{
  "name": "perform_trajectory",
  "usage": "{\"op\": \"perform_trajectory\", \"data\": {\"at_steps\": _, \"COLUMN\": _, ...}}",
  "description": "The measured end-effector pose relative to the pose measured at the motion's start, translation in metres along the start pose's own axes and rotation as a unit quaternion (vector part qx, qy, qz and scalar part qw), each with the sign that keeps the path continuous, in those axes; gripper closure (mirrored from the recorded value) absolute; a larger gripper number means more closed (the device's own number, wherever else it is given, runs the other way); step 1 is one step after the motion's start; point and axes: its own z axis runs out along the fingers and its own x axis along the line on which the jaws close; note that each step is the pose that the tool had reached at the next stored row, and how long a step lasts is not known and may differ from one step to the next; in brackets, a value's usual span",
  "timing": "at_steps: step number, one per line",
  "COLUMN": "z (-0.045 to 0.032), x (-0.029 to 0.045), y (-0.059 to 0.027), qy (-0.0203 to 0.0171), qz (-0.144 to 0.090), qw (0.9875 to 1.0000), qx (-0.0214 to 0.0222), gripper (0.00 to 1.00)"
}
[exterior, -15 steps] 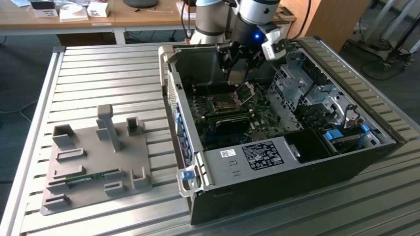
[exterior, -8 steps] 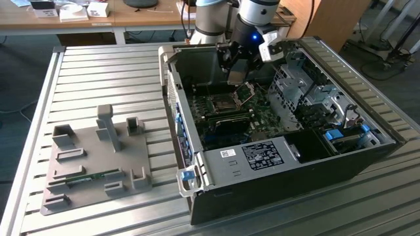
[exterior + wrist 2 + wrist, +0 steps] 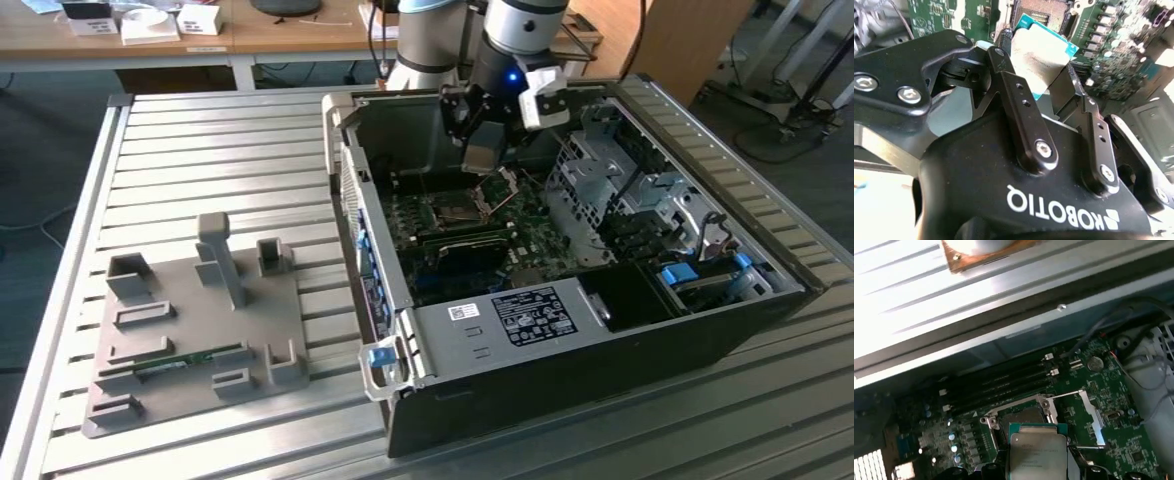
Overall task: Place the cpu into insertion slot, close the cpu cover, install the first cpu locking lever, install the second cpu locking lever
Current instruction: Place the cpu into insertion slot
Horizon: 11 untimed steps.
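Note:
My gripper (image 3: 482, 152) hangs inside the open computer case, above the motherboard. It is shut on the cpu (image 3: 1040, 52), a square chip with a silver top and a teal edge, clamped by two opposite edges between the black fingers (image 3: 1019, 95). In the first wrist view the cpu (image 3: 1036, 452) hovers just off the insertion slot (image 3: 1021, 419), a dark square socket with a metal rim. The insertion slot (image 3: 454, 210) lies bare below the gripper. The cpu cover (image 3: 1089, 412) stands swung open beside the socket, and its thin metal frame (image 3: 509, 190) shows tilted up.
Black memory sticks (image 3: 999, 385) run alongside the socket. The case wall (image 3: 350, 170) and a metal drive cage (image 3: 627, 190) flank the board. A grey fixture plate (image 3: 200, 320) holding a green memory stick (image 3: 174, 362) lies on the slatted table at the exterior view's left.

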Motion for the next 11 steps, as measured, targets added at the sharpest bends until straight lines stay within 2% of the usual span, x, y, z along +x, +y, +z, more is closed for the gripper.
{"op": "perform_trajectory", "data": {"at_steps": 3, "z": 0.0004, "x": 0.0, "y": -0.0001, "qy": -0.0024, "qz": 0.023, "qw": 0.9997, "qx": -0.0003, "gripper": 0.46}}
{"op": "perform_trajectory", "data": {"at_steps": 9, "z": 0.0005, "x": 0.0, "y": -0.0001, "qy": -0.0026, "qz": 0.025, "qw": 0.9997, "qx": -0.0005, "gripper": 0.46}}
{"op": "perform_trajectory", "data": {"at_steps": 11, "z": 0.0006, "x": 0.0, "y": -0.0001, "qy": -0.0036, "qz": 0.035, "qw": 0.9994, "qx": -0.0007, "gripper": 0.46}}
